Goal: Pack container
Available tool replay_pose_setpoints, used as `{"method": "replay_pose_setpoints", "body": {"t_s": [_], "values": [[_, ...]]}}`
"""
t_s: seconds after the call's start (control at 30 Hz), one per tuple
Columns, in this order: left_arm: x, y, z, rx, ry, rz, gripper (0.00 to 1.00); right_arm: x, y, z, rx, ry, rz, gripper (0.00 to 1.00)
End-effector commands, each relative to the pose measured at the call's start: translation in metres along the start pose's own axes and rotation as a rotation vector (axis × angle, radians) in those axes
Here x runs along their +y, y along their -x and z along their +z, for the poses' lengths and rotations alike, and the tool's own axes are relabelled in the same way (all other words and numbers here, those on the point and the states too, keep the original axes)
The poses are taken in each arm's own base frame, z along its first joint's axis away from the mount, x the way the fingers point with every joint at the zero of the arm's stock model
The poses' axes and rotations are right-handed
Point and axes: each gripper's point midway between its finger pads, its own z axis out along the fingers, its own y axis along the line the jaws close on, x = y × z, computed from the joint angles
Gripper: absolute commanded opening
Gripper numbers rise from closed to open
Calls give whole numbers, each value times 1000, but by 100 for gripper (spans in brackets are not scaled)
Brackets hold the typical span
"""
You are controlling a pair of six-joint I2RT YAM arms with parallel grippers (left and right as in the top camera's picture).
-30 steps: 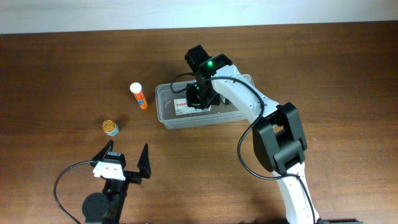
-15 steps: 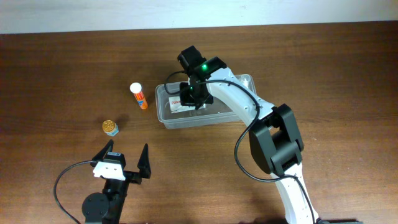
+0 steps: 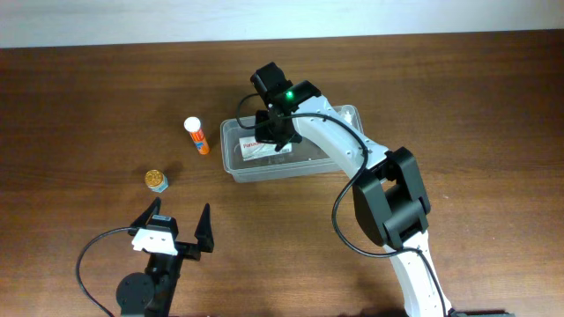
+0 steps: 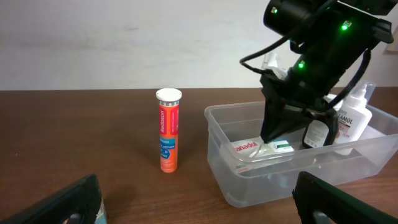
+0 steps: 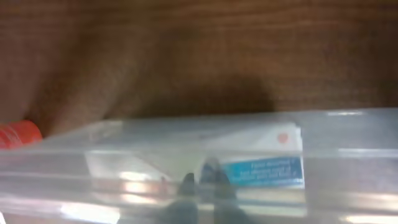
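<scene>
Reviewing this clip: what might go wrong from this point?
1. The right jaws, shut, sit tip-down at the box inside the container; pushing on may dent the box or slide the container.
2. The upright orange tube stands close beside the container; if the container slides, it may topple the tube.

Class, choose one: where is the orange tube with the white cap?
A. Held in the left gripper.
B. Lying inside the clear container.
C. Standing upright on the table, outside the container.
C: the orange tube stands upright on the table, apart from the container.
</scene>
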Motion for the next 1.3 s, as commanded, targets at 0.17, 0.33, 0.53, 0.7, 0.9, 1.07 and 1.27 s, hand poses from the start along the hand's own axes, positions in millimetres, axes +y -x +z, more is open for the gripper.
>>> {"method": "replay_pose_setpoints", "body": {"t_s": [0.17, 0.33, 0.53, 0.7, 0.9, 1.07, 1.27], "values": [[3, 0, 0, -2, 12, -6, 99, -12, 16, 11, -74, -57, 50, 4], [3, 0, 0, -2, 12, -6, 99, -28, 26, 9, -84, -68, 82, 4], [3, 0, 0, -2, 12, -6, 99, -45, 37, 7, -94, -75, 117, 4], [3, 0, 0, -2, 12, -6, 100, -44, 40, 6, -98, -58, 121, 4], [3, 0, 0, -2, 12, -6, 99, -36, 37, 7, -73, -18, 96, 4], [3, 0, 0, -2, 12, -6, 99, -30, 35, 2, -56, 7, 34, 4], [3, 0, 0, -2, 12, -6, 99, -22, 43, -42, -79, 10, -12, 4]]}}
